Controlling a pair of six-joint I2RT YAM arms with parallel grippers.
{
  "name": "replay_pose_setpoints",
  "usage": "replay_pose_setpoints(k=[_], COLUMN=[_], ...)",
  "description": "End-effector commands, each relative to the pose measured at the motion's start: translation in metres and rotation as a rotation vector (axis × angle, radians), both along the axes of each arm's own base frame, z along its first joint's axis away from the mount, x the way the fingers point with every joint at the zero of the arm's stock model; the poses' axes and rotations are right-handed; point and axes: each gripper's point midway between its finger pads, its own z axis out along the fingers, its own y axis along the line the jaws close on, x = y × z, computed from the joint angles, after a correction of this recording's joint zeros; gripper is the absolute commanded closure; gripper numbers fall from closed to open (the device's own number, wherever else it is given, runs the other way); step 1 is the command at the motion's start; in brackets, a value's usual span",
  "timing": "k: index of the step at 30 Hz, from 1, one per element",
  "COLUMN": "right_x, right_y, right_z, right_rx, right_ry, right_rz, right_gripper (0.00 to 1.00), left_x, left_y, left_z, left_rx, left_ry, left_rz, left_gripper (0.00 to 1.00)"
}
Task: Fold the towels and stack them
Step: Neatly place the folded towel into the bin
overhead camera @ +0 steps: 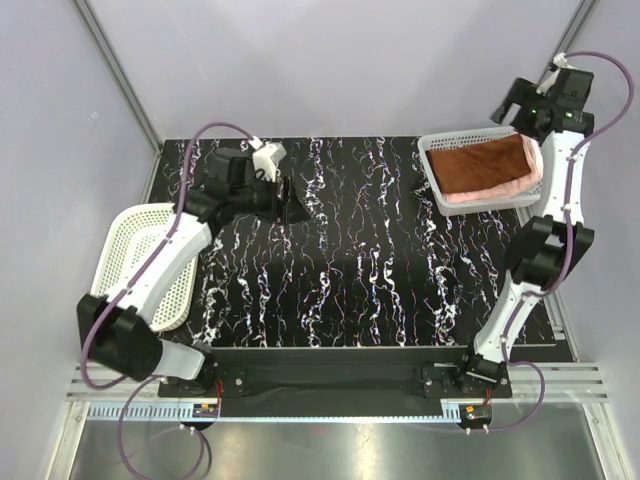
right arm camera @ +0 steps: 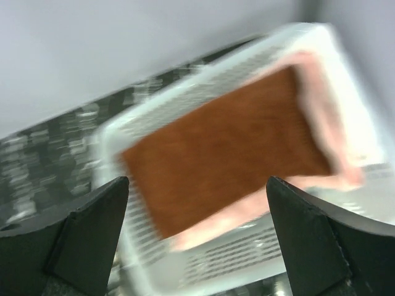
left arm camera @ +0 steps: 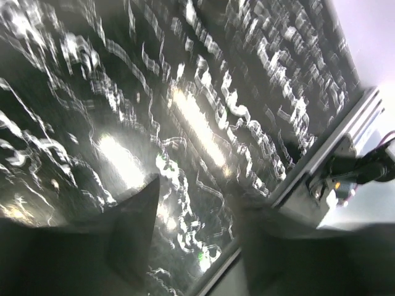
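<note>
Left gripper (left arm camera: pixel 197 240): fingers apart, empty.
Right gripper (right arm camera: pixel 197 228): spread wide, empty.
Stack: rust-brown towel (overhead camera: pixel 485 162) on pink towel (overhead camera: pixel 497 190), folded, in far-right basket (overhead camera: pixel 432 150).
White towel: showing at the stack's right end.

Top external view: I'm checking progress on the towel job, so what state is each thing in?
Rust-brown towel: folded, top of the stack.
Pink towel: folded, under the rust-brown one.
Right basket: upright, holding the towels.
Left basket: tilted, looks empty.
Left gripper: open, holding nothing.
Right gripper: open, holding nothing.
</note>
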Motion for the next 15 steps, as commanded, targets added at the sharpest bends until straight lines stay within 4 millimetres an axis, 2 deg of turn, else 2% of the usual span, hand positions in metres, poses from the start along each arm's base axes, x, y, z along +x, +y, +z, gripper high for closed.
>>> replay_pose_setpoints(k=[1,2,3,4,5,6,7,8,9,10,11,12,13,14,15], right_x=[-0.042,-0.052,-0.063,-0.08,-0.09,-0.103,-0.125,-0.132,-0.145,-0.165,-0.175,-0.188,-0.205,-0.216,-0.226], right_y=[0.113,0.131,0.162,0.179,0.195,0.217,0.233,0.245,0.254,0.27,0.273,0.277,0.278,0.278,0.277], right_z=[0.081,0.085,0.069,0.094,0.094,0.069,0.085,0.09,0.063,0.074,0.069,0.046,0.058,0.038,0.036], right_rx=[0.21,0.24,0.292,0.3,0.32,0.379,0.406,0.425,0.47,0.466,0.468,0.491,0.494,0.517,0.512], right_ry=[-0.094,-0.087,-0.033,-0.088,-0.088,-0.025,-0.065,-0.101,-0.038,-0.065,-0.06,-0.006,-0.047,-0.003,-0.007], right_rz=[0.198,0.232,0.27,0.308,0.34,0.353,0.401,0.439,0.44,0.479,0.473,0.454,0.462,0.442,0.44], right_gripper=[0.0,0.0,0.0,0.0,0.0,0.0,0.0,0.0,0.0,0.0,0.0,0.0,0.0,0.0,0.0], left_x=[0.009,0.01,0.009,0.008,0.007,0.005,0.0,-0.006,-0.011,-0.016,-0.024,-0.03,-0.035,-0.042,-0.046], left_y=[0.006,0.008,0.011,0.016,0.018,0.02,0.021,0.022,0.022,0.023,0.024,0.024,0.025,0.028,0.03], left_z=[0.085,0.095,0.095,0.105,0.104,0.104,0.096,0.104,0.105,0.1,0.11,0.112,0.109,0.116,0.117], left_rx=[-0.063,-0.067,-0.059,-0.059,-0.053,-0.048,-0.048,-0.065,-0.079,-0.084,-0.109,-0.121,-0.124,-0.14,-0.144], left_ry=[-0.278,-0.317,-0.335,-0.381,-0.392,-0.41,-0.401,-0.435,-0.441,-0.431,-0.46,-0.46,-0.449,-0.46,-0.461], left_rz=[0.03,0.041,0.053,0.073,0.081,0.08,0.071,0.067,0.062,0.058,0.055,0.05,0.051,0.061,0.068], left_gripper=[0.2,0.01,0.01,0.01,0.01,0.01,0.01,0.01,0.01,0.01,0.01,0.01,0.01,0.01,0.01])
